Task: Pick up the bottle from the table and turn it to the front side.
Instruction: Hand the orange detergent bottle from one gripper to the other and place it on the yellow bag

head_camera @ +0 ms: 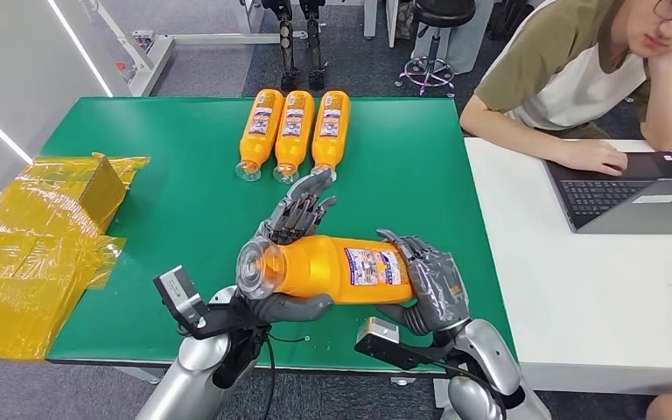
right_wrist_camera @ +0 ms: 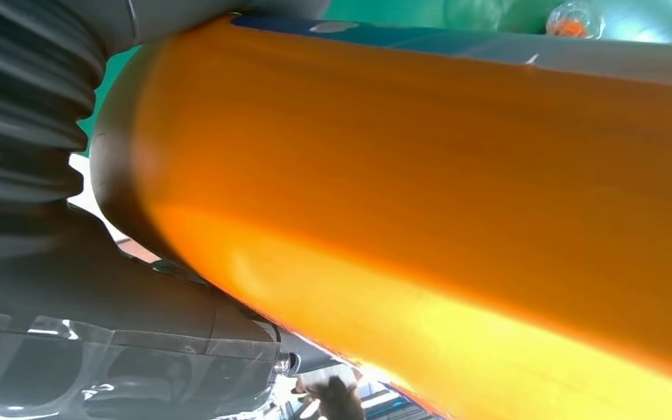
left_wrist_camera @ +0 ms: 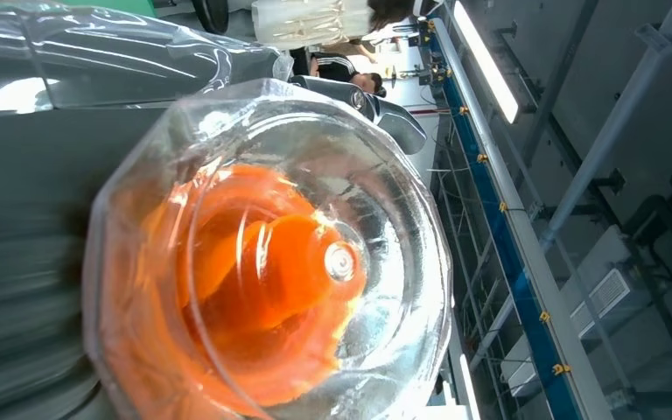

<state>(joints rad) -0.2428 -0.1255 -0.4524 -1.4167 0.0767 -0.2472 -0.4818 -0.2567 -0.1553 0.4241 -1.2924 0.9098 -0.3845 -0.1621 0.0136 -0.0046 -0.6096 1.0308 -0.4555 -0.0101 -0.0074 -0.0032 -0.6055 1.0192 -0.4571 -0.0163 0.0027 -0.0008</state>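
Orange bottle held lying sideways above the green table, lower centre of the head view, label up. Left hand grips its clear end, thumb beneath, fingers extended. Right hand cups and grips the other end. Three more orange bottles lie side by side, upper centre. Yellow packaging at left edge.

Bright, even overhead light leaves the head view sharp with only faint shadows on the green worktop, while a ceiling strip light glares beyond the left hand and the bottle against the right hand is blurred.
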